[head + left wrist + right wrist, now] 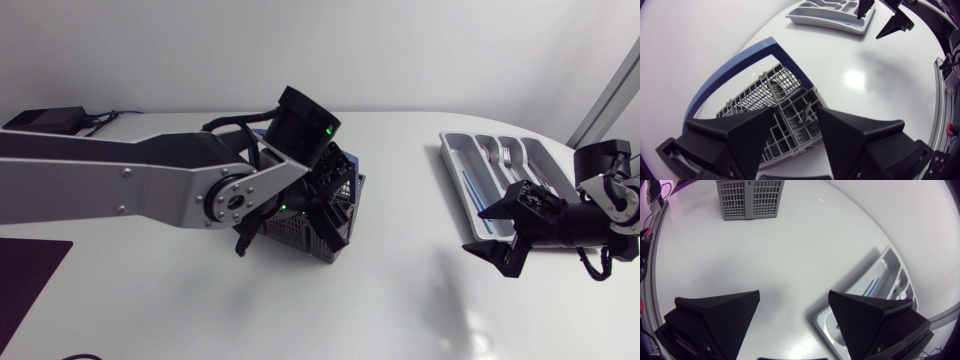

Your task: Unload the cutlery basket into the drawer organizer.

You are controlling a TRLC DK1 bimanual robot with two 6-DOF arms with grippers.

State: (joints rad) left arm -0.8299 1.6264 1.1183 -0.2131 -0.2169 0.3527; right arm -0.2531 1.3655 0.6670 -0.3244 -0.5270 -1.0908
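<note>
The grey cutlery basket [325,215] with a blue handle [735,70] stands mid-table. My left gripper [322,190] hangs just above it, fingers apart over the compartments and gripping nothing [796,112]. Dark cutlery handles [802,120] show inside the basket below the fingers. The light grey drawer organizer [462,160] lies at the far right with a fork and other cutlery [510,155] in it. My right gripper [495,232] hovers open and empty beside the organizer's near end [795,297]. The right wrist view has the basket [750,199] far ahead and the organizer [880,267] beside the right finger.
A black box with cables [45,120] sits at the far left corner. A dark purple mat [25,280] lies at the left front edge. White tabletop [420,280] stretches between basket and organizer.
</note>
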